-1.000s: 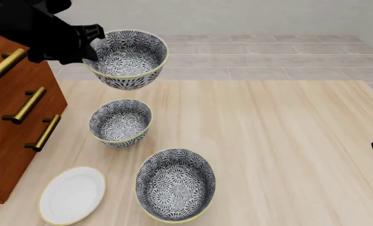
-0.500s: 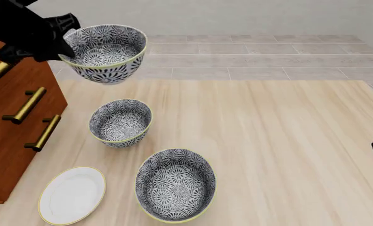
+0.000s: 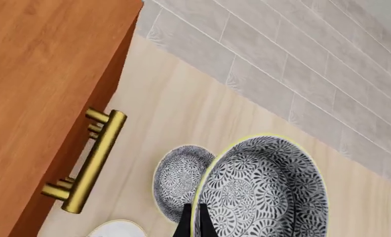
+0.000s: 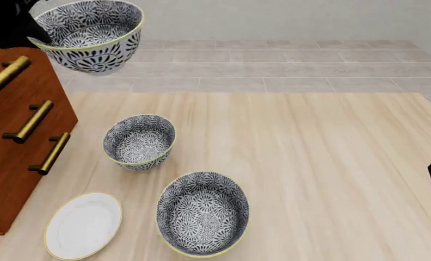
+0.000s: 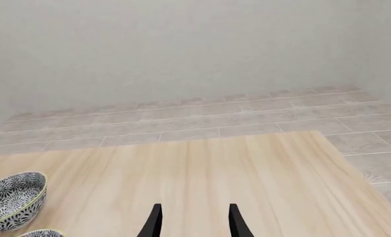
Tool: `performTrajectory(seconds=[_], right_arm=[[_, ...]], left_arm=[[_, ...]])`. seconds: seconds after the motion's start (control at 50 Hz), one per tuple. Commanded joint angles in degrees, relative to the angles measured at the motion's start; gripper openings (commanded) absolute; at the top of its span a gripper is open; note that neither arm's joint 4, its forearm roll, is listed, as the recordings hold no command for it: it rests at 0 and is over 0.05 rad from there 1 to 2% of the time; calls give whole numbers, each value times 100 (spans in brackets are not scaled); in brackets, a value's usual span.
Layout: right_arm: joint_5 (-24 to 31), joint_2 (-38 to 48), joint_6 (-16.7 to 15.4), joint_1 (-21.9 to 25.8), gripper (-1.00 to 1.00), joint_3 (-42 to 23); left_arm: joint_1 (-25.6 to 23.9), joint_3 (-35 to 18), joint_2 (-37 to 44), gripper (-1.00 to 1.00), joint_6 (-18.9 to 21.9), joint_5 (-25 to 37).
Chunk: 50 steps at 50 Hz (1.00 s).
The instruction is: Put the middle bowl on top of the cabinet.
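Middle bowl point(image 4: 88, 33): deep, round, dark blue-and-white floral pattern, thin yellow rim. Held aloft at 11 o'clock in the front view, clear of the table, tilted slightly, its lower edge just past the cabinet's top corner. Contents: none visible; interior pattern fully exposed. In the left wrist view the same bowl point(image 3: 264, 190) fills the lower part of the frame.

Left gripper point(image 3: 193, 222): two dark fingers closed together on the bowl's rim, one inside the wall, one outside. In the front view only a dark mass at the top left corner shows, against the bowl's left side.

Cabinet point(image 4: 12, 163): reddish-brown wood, 9 o'clock of the table, three brass bar handles on its front. Its top surface point(image 3: 44, 74) shows bare wood in the left wrist view.

Second bowl point(image 4: 139, 141): same pattern, standing upright on the table at centre left, nothing inside.

Third bowl point(image 4: 202, 213): same pattern, upright at 6 o'clock, nearest the camera, nothing inside.

Plate point(image 4: 83, 225): flat, white, yellow rim, at 7 o'clock, just beside the cabinet's base, nothing on it.

Table point(image 4: 332, 163): pale wood.

Right gripper point(image 5: 194, 222): fingers spread apart, holding nothing, over bare table at the 3 o'clock edge.
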Motion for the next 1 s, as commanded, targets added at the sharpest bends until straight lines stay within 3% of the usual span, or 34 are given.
performTrajectory(seconds=[0.02,0.46,0.74,1.0], right_arm=[[-7,0,-2,-16,100,4],[-43,0,24,-33,100,34],[-20,0,52,-47,100,7],[15,0,105,-71,100,-39]], left_arm=[[250,-279,-118,-100,-52,236],[721,-697,-308,-100,-157,629],[1354,-1347,-361,-100,41,984],[1861,-1614,-347,-100,77,1118]])
